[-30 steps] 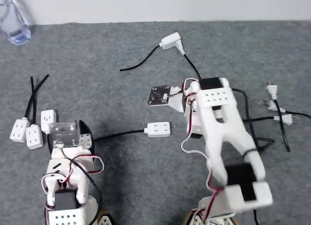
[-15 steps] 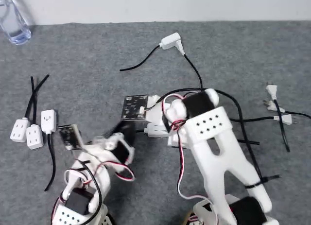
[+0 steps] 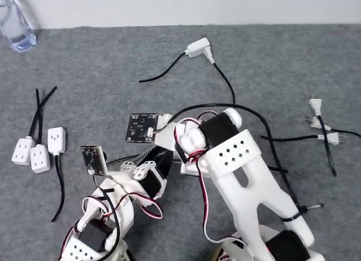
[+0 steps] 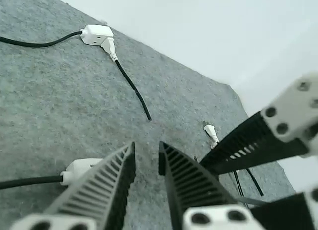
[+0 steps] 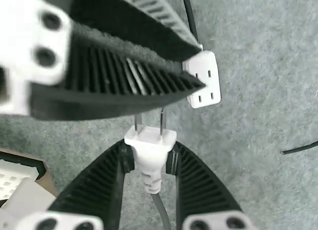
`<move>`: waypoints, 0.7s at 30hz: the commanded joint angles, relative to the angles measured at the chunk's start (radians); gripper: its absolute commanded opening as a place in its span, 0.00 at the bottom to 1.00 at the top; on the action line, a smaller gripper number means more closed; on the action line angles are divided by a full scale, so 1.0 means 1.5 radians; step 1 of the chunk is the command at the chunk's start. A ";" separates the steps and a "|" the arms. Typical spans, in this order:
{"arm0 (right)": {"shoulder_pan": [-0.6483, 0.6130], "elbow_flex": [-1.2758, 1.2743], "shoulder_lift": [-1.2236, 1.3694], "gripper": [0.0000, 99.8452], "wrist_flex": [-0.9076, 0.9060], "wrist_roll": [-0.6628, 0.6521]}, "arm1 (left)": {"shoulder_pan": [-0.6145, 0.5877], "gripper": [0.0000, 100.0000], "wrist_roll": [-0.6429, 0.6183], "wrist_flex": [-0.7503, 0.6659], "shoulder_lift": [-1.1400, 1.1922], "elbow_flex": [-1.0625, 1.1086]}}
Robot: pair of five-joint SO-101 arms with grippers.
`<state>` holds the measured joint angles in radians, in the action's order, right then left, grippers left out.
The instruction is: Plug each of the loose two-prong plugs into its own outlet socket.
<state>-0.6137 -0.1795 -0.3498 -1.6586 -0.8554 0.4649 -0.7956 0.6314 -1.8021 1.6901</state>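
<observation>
Nearest, on the grey carpet point(image 3: 113, 75), both arms rise from their bases and lean toward the middle of the table, where the two grippers meet.

The right gripper point(image 5: 149, 155) has its fingers clamped on the body of a white two-prong plug point(image 5: 149, 146). The plug's two bare prongs stick out past the fingertips. Its black cord point(image 3: 237, 106) runs out short and nearly straight to the right.

The prongs are not in any slot. They point at the left gripper, and the centre socket point(image 5: 203, 86), a white block, lies flat just beside them with its slots facing up. One black finger of the left gripper point(image 4: 146, 151) lies across the space between the prongs and that socket.

The left gripper's fingers stand a narrow gap apart, with bare carpet showing between them and nothing held. The centre socket lies just outside one of those fingers, not in the gap.

Farther out on the left, a group of three sockets point(image 3: 39, 158) lies close together with two black cords running far from it and a third running near. On the right, well apart from the grippers, loose plugs point(image 3: 333, 138) lie among thin black cords.

Farther still, past the middle, a joined socket and plug point(image 3: 198, 48) rests on the carpet. At the far left corner stands a clear bottle point(image 3: 17, 30).
</observation>
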 commanded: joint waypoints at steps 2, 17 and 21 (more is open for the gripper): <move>-0.038 0.056 -0.024 0.01 -0.011 0.029 | 0.002 0.08 -0.005 -0.013 -0.007 -0.006; -0.075 0.101 -0.041 0.01 -0.030 0.061 | 0.002 0.08 -0.005 0.018 -0.008 -0.006; -0.075 0.129 -0.067 0.01 -0.042 0.066 | 0.002 0.08 -0.005 0.018 -0.008 -0.006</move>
<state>-0.7119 -0.0783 -0.3943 -1.7139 -0.7695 0.4588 -0.7971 0.6483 -1.8036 1.6870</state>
